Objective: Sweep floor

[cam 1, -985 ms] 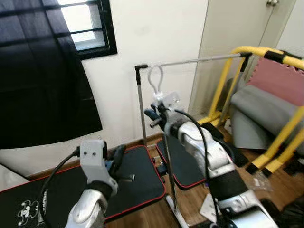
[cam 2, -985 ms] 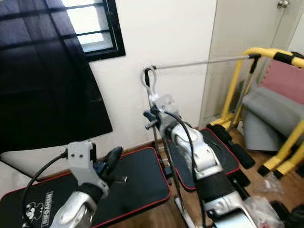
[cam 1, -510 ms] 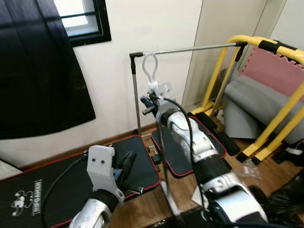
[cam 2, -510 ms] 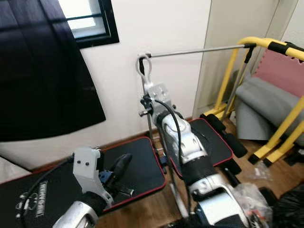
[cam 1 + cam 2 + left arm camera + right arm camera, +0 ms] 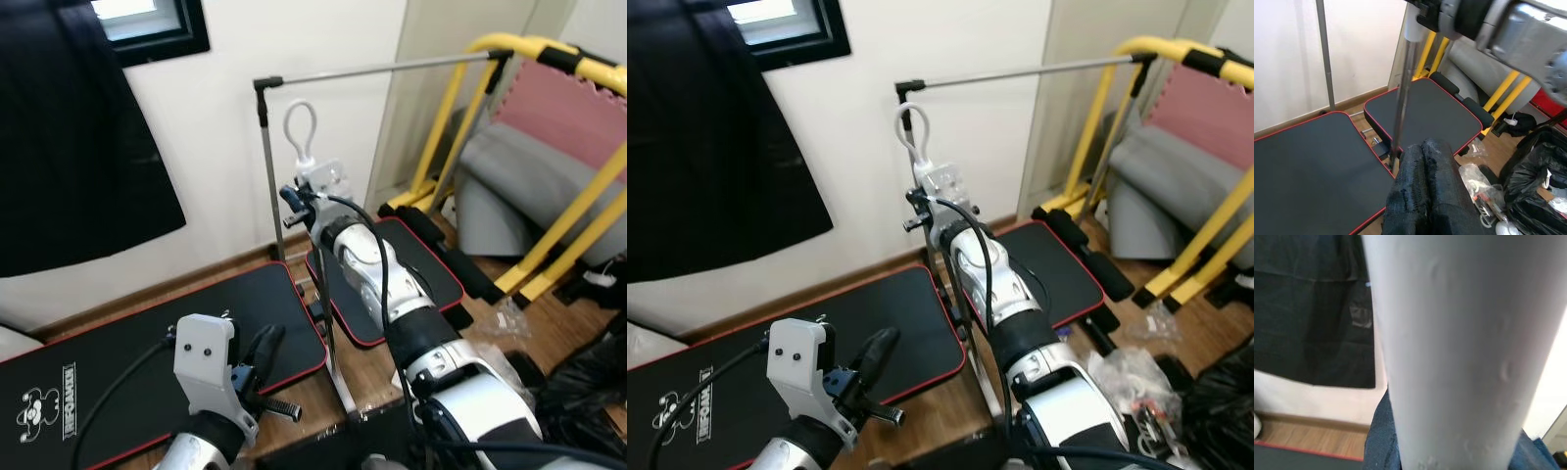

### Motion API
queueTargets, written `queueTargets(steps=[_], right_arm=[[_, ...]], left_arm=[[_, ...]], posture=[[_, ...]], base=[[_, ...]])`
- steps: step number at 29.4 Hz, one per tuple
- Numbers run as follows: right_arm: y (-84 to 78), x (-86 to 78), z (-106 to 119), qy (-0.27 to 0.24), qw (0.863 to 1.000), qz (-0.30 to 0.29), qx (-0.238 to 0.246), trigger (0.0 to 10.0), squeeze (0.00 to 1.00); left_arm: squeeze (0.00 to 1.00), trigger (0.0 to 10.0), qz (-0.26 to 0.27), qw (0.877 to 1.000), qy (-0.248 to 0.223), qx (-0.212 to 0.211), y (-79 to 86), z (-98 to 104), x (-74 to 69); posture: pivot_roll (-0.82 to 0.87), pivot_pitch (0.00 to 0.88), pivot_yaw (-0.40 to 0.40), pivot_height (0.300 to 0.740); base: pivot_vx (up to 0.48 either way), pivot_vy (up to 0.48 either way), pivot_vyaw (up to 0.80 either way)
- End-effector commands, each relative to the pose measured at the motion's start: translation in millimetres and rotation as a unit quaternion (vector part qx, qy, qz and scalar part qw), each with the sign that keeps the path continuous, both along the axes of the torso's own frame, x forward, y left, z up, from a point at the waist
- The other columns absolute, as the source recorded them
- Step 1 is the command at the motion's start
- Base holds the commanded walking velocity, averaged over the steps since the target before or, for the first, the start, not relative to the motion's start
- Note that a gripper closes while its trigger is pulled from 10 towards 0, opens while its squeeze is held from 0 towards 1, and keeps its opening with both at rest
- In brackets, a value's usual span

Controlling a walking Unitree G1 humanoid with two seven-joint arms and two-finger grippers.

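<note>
A broom handle, a white pole with a loop at its top, stands upright in front of me. My right gripper is shut on it just below the loop; in the right wrist view the white handle sits pressed close to the camera. My left gripper hangs low at the left, shut and holding nothing, a little left of the pole. In the left wrist view its fingers lie pressed together, with the pole just beyond them.
Black padded bench boards with red edging stand above the wooden floor. A thin metal rack stands by the white wall. A yellow frame, grey roll and pink foam stand on the right, with plastic litter and a black bag below.
The whole view has shifted down and closer to the bench boards, so the camera moved. My left gripper sits lower in the picture. The right gripper keeps its hold on the handle.
</note>
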State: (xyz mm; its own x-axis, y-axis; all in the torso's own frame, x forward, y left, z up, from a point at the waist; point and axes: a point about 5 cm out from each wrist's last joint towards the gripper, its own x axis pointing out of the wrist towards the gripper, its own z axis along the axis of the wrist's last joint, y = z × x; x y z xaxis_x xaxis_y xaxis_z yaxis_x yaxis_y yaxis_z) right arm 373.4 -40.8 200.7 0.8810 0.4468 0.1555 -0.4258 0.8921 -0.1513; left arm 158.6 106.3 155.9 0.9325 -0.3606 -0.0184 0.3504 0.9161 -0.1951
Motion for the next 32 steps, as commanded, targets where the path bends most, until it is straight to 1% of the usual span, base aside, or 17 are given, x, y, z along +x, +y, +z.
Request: queueTargets(steps=[1,4,6,11,13,14,15,16,17,18,19,20,27,28,29,31,32], right_arm=[[5.1,1.0,22,-0.070,0.997,0.001,-0.015,10.0,0.00],[3.8,2.1,26,-0.084,0.996,-0.008,-0.013,10.0,0.00],[3.3,2.2,34,-0.117,0.993,-0.017,-0.007,10.0,0.00],[6.5,1.6,38,-0.131,0.991,-0.012,-0.005,10.0,0.00],[18.3,-3.0,28,-0.113,0.993,0.028,-0.017,10.0,0.00],[18.3,-3.0,28,-0.113,0.993,0.028,-0.017,10.0,0.00],[25.5,-7.2,18,-0.103,0.993,0.051,-0.040,10.0,0.00],[25.5,-7.2,18,-0.103,0.993,0.051,-0.040,10.0,0.00],[31.3,-12.0,8,-0.090,0.992,0.072,-0.056,10.0,0.00],[31.3,-12.0,8,-0.090,0.992,0.072,-0.056,10.0,0.00],[33.7,-15.8,0,-0.081,0.991,0.081,-0.069,10.0,0.44],[34.2,-17.8,-6,-0.072,0.991,0.083,-0.074,10.0,1.00],[27.6,-17.4,-7,-0.058,0.994,0.075,-0.062,10.0,1.00],[23.6,-16.9,-4,-0.061,0.994,0.073,-0.059,10.0,1.00],[23.6,-16.9,-4,-0.061,0.994,0.073,-0.059,10.0,1.00],[13.5,-16.3,2,-0.064,0.994,0.070,-0.047,10.0,1.00],[13.5,-16.3,2,-0.064,0.994,0.070,-0.047,10.0,1.00]], left_arm=[[0.00,10.0,-0.011,1.000,0.010,0.001,-2.3,-1,-4.5],[0.00,10.0,-0.012,1.000,0.011,0.001,-2.9,0,-6.1],[0.00,10.0,-0.014,1.000,0.013,0.000,-3.8,1,-8.9],[0.00,10.0,-0.014,1.000,0.015,0.000,-4.2,2,-10.7],[0.00,10.0,-0.014,1.000,0.016,0.000,-4.6,3,-11.8],[0.00,10.0,-0.014,1.000,0.016,0.000,-4.6,3,-11.8],[0.00,10.0,-0.014,1.000,0.017,0.000,-4.7,3,-12.1],[0.00,10.0,-0.014,1.000,0.017,0.000,-4.7,3,-12.1],[0.00,10.0,-0.014,1.000,0.017,0.000,-4.9,3,-11.9],[0.00,10.0,-0.014,1.000,0.017,0.000,-4.9,3,-11.9],[0.00,10.0,-0.014,1.000,0.017,-0.001,-4.9,3,-11.5],[0.00,10.0,-0.013,1.000,0.017,-0.001,-5.0,3,-10.9],[0.00,10.0,-0.014,1.000,0.017,-0.001,-4.7,2,-8.4],[0.00,10.0,-0.014,1.000,0.017,-0.001,-4.5,2,-7.6],[0.00,10.0,-0.014,1.000,0.017,-0.001,-4.5,2,-7.6],[0.00,10.0,-0.014,1.000,0.016,0.000,-3.9,1,-5.6],[0.00,10.0,-0.014,1.000,0.016,0.000,-3.9,1,-5.6]], posture=[[0.02,0.240,-0.042,0.740],[0.02,0.246,-0.043,0.740],[0.03,0.252,-0.045,0.740],[0.03,0.254,-0.045,0.740],[0.03,0.256,-0.047,0.740],[0.03,0.256,-0.047,0.740],[0.03,0.256,-0.049,0.740],[0.03,0.256,-0.049,0.740],[0.03,0.255,-0.050,0.740],[0.03,0.255,-0.050,0.740],[0.03,0.255,-0.051,0.740],[0.03,0.252,-0.050,0.740],[0.02,0.243,-0.048,0.740],[0.02,0.239,-0.047,0.740],[0.02,0.239,-0.047,0.740],[0.01,0.233,-0.044,0.740],[0.01,0.233,-0.044,0.740]], base=[[0.000,0.000,0.00],[0.000,0.000,0.00],[0.000,0.000,0.00],[0.000,0.000,0.00],[0.000,0.000,0.00],[0.000,0.000,0.00],[0.000,0.000,0.00],[0.000,0.000,0.00],[0.000,0.000,0.00],[0.000,0.000,0.00],[0.000,0.000,0.00],[0.000,0.000,0.00],[0.000,0.000,0.00],[0.000,0.000,0.00],[0.000,0.000,0.00],[0.000,0.000,0.00],[0.000,0.000,0.00]])
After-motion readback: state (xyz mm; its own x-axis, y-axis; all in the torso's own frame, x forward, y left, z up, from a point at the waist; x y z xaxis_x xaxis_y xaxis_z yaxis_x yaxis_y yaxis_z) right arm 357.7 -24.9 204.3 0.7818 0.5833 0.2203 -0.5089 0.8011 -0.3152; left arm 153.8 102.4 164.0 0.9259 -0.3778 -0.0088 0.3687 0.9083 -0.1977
